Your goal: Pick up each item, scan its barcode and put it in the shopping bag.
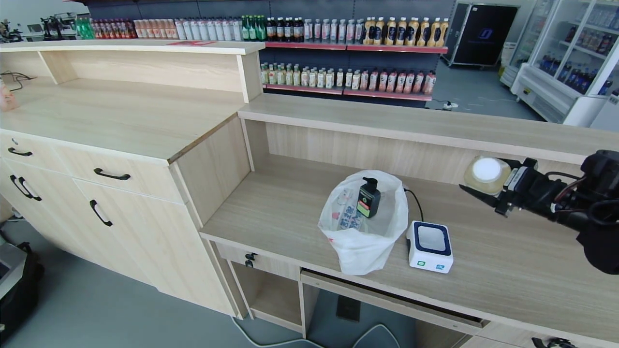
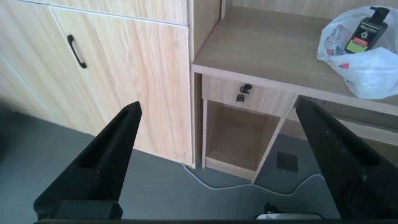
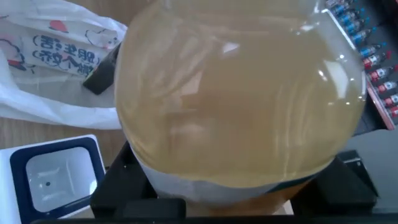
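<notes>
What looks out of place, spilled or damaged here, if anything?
Nothing stands out. The shopping bag stands open on the counter with a black pump bottle inside, the scanner lies flat beside it, and the right gripper holds a white-lidded jar above the counter. No spill or damage shows.

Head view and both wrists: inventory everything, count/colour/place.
thin white plastic shopping bag: 1, white with red print, on the lower desk.
black pump bottle with green-red label: 1, black, inside the bag.
white square barcode scanner with dark-blue frame: 1, white, desk, beside the bag.
round clear jar with white lid: 1, pale yellow, held above the desk.
shelved drink bottles: many, mixed colours, behind the counter.
right claw: 1, black, shut on the jar.
left claw: 1, black, open, over the floor.
</notes>
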Robot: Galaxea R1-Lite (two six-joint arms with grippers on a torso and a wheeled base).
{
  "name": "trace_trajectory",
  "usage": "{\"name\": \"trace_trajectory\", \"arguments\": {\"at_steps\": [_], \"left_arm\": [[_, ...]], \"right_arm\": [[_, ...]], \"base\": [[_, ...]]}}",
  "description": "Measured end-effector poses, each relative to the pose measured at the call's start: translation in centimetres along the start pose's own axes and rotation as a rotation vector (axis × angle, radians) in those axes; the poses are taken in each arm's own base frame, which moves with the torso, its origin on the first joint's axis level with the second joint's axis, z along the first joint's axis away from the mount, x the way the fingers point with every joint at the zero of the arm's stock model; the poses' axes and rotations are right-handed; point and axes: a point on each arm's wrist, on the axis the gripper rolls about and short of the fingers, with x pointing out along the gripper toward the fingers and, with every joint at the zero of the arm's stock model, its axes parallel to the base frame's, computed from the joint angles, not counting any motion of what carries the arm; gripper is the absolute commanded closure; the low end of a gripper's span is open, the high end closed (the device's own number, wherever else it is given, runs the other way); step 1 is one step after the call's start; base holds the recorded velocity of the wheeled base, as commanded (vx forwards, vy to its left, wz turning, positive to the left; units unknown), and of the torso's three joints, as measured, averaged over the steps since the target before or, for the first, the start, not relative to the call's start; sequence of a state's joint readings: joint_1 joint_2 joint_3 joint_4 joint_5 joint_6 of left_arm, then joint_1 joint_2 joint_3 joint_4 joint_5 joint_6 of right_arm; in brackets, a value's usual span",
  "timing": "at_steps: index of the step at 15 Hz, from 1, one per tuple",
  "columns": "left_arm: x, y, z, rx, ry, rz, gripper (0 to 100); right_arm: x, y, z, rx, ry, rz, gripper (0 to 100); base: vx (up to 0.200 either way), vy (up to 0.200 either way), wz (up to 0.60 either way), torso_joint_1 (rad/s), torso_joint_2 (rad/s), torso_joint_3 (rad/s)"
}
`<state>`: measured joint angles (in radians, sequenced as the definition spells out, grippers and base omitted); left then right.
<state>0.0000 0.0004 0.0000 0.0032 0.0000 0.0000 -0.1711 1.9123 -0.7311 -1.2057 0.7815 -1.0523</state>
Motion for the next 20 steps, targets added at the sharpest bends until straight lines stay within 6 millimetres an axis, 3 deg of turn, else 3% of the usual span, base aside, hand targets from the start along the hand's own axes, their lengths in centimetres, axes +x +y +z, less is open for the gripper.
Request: {"name": "trace_trajectory", "arguments": {"at_steps": [8,20], "left_arm": [[0.0,0.0,0.0,0.0,0.0,0.0,0],[0.0,0.0,0.0,0.0,0.0,0.0,0]], "right_arm": [[1.7,4.5,-3.3,-0.057,-0.083,0.126,100],[4.5,9.4,-5.9,-0.072,-0.155,0.185,100]], "base": [[0.0,0.0,0.0,0.0,0.0,0.0],[0.0,0.0,0.0,0.0,0.0,0.0]]}}
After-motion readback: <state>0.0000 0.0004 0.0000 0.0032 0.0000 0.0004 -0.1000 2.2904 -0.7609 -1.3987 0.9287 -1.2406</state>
